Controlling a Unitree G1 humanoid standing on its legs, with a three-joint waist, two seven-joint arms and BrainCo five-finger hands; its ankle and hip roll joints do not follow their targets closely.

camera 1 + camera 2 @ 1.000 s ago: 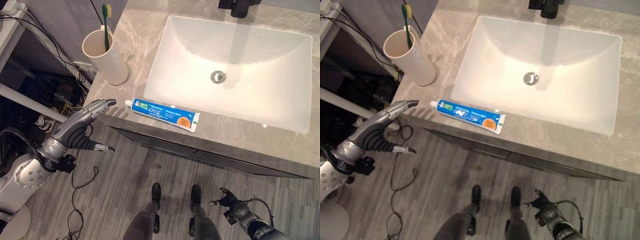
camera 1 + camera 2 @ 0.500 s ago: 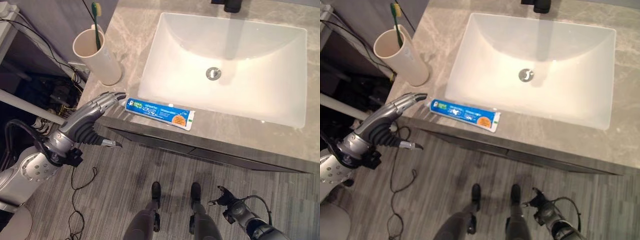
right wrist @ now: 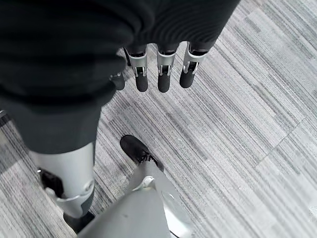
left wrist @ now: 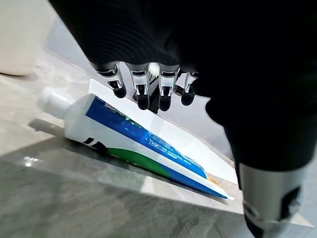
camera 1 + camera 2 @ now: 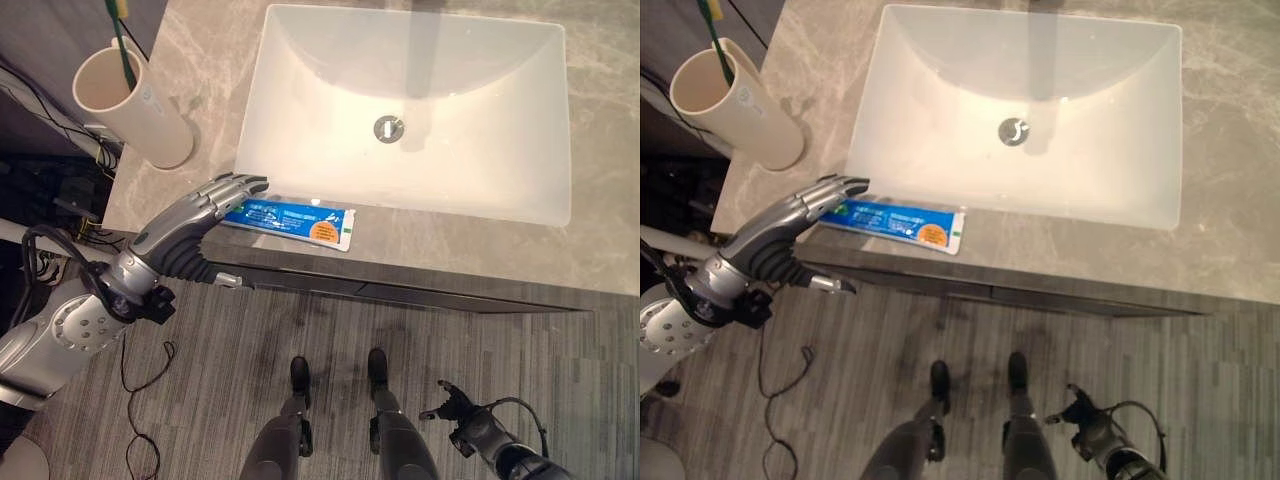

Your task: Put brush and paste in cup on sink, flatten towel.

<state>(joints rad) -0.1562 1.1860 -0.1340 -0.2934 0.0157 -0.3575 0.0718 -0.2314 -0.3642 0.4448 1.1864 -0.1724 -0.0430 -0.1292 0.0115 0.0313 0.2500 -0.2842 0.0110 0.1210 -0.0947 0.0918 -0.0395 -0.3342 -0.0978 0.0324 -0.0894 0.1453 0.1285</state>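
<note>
A blue and white toothpaste tube [image 5: 290, 219] lies flat on the grey counter [image 5: 460, 250] between the sink and the front edge, its cap pointing left. My left hand [image 5: 205, 208] is open. Its straight fingers [image 4: 142, 93] hover just over the tube's cap end, and the thumb [image 5: 226, 281] sticks out below the counter edge. A cream cup [image 5: 133, 107] stands at the counter's left end with a green-handled toothbrush [image 5: 711, 38] upright inside it. My right hand [image 3: 158, 74] hangs low over the floor, fingers relaxed and holding nothing.
A white rectangular sink [image 5: 300, 70] with a round drain [image 5: 389, 128] takes up most of the counter. Cables and dark clutter [image 5: 60, 190] lie on the floor left of the cabinet. Grey plank flooring [image 3: 247, 124] runs in front.
The camera has shifted. My left hand has reached forward along the counter edge: its fingertips were short of the cap and now sit over the tube's cap end.
</note>
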